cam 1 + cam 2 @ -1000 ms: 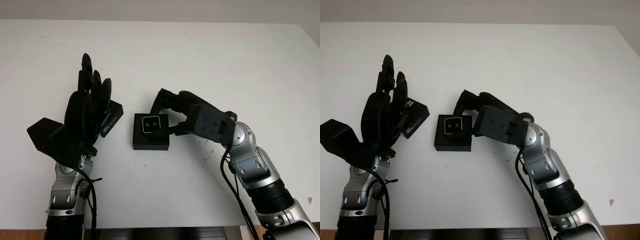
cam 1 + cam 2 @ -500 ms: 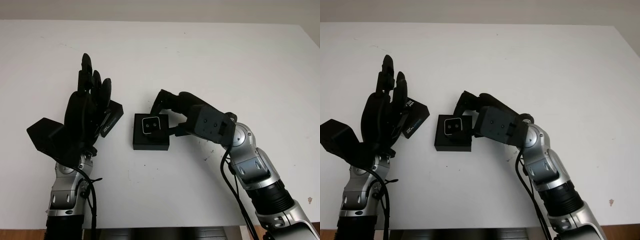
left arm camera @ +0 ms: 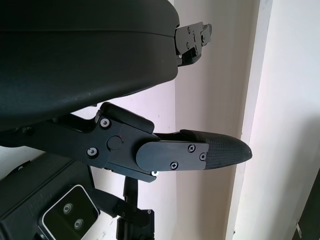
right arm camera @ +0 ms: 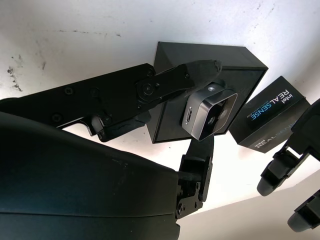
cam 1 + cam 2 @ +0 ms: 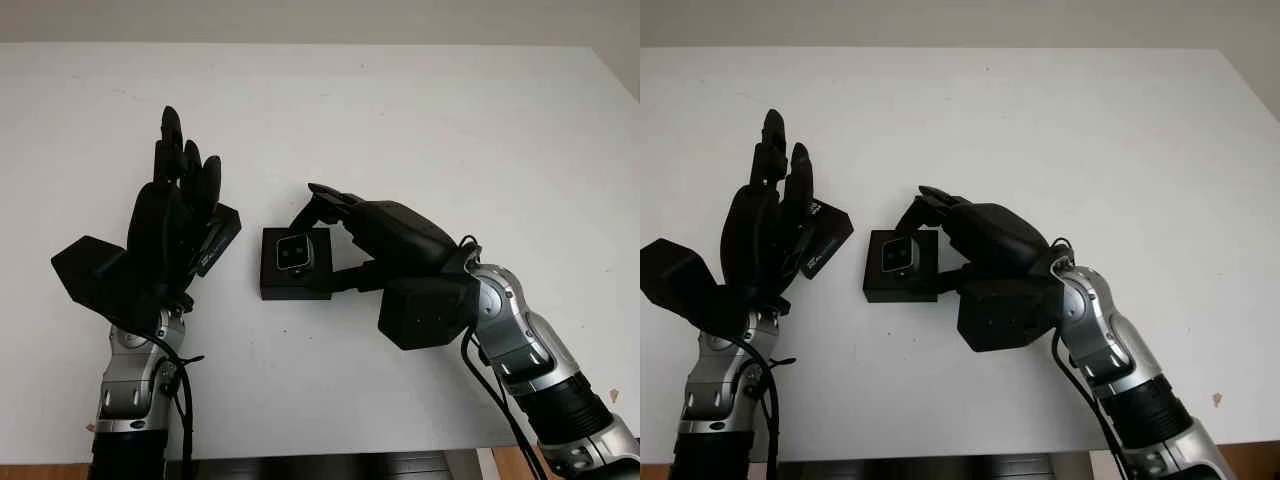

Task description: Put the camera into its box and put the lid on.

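Observation:
The small silver camera (image 5: 293, 254) sits tilted in the black box (image 5: 292, 290) at the table's middle. My right hand (image 5: 318, 240) reaches in from the right and is partly open around the camera, one finger (image 4: 192, 72) on its far side and the thumb (image 4: 200, 160) on its near side. In the right wrist view the camera (image 4: 209, 114) appears raised a little off the box's floor (image 4: 242, 82). The black lid (image 5: 218, 238), printed REALSENSE (image 4: 272, 114), lies just left of the box. My left hand (image 5: 178, 205) stands open and upright over the lid's left part.
The white table (image 5: 450, 130) stretches far behind and to the right of the box. Its front edge (image 5: 330, 452) runs close below both forearms. The right forearm (image 5: 520, 340) crosses the near right area.
My right hand has rolled over the box, its fingers opening wider around the camera. The camera and box have stayed in the same place. The left hand has hardly moved.

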You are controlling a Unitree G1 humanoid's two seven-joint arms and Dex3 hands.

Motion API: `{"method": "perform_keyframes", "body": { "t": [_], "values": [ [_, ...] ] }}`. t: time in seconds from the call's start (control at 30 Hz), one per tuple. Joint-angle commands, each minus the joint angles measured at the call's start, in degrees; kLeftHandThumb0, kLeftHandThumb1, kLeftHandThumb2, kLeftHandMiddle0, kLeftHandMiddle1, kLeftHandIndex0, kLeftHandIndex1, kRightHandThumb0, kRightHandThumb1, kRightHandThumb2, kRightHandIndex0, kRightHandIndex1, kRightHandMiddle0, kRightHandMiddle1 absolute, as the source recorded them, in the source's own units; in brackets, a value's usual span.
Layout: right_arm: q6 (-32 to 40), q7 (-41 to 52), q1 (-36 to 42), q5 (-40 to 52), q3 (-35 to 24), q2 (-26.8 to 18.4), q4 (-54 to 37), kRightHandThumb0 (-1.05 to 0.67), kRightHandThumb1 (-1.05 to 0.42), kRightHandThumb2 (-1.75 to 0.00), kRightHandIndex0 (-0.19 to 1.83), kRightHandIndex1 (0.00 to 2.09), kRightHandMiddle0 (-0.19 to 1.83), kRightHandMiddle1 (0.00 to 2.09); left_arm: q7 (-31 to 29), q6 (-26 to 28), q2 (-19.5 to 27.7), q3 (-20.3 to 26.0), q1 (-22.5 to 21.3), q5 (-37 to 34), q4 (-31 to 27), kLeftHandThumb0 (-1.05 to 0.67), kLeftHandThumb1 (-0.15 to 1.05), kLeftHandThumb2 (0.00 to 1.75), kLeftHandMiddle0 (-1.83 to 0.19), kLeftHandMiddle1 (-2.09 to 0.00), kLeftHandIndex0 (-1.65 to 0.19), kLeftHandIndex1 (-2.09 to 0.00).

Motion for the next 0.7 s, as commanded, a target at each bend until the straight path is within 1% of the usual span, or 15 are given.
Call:
{"method": "perform_keyframes", "body": {
  "t": [0.0,0.1,0.27,0.43,0.57,0.67],
  "values": [
    [-1.4,-0.4,0.5,-0.2,0.1,0.1,-0.3,-0.61,-0.98,-0.05,0.03,0.03,-0.01,0.78,-0.2,0.0,0.1,0.3,0.5,-0.3,-1.1,-0.75,1.05,0.40,0.19,0.00,0.19,0.00],
    [-2.2,-0.9,0.3,-0.5,-0.3,0.0,-0.3,-0.62,-0.99,-0.06,0.02,0.03,-0.03,0.76,-0.2,-0.3,0.0,0.3,0.5,-0.2,-1.0,-0.74,1.05,0.40,0.19,0.00,0.19,0.00],
    [-7.3,-4.9,-1.1,-1.1,-2.3,-0.7,0.0,-0.63,-1.04,-0.08,0.04,0.05,-0.07,0.71,0.0,0.2,0.5,0.1,0.6,0.5,-1.0,-0.77,1.05,0.40,0.19,0.00,0.19,0.00],
    [-8.8,-7.0,-4.6,-1.9,-4.9,-1.1,-0.5,-0.64,-1.05,-0.19,0.09,0.08,-0.04,0.69,-0.1,0.4,0.4,0.4,0.5,0.0,-0.9,-0.76,1.05,0.40,0.19,0.00,0.19,0.00],
    [-9.1,-9.2,-7.6,-1.7,-6.7,-0.4,0.7,-0.63,-1.05,-0.18,0.17,0.11,0.00,0.76,-0.8,-0.1,0.7,0.5,0.4,-0.2,-0.4,-0.76,1.05,0.39,0.19,0.00,0.19,0.00],
    [-9.2,-10.9,-9.3,-1.8,-7.3,0.2,1.6,-0.63,-1.05,-0.14,0.20,0.11,-0.04,0.87,-0.9,0.0,0.8,0.6,0.4,-0.1,-0.5,-0.77,1.05,0.39,0.19,0.00,0.19,0.00]
  ]
}}
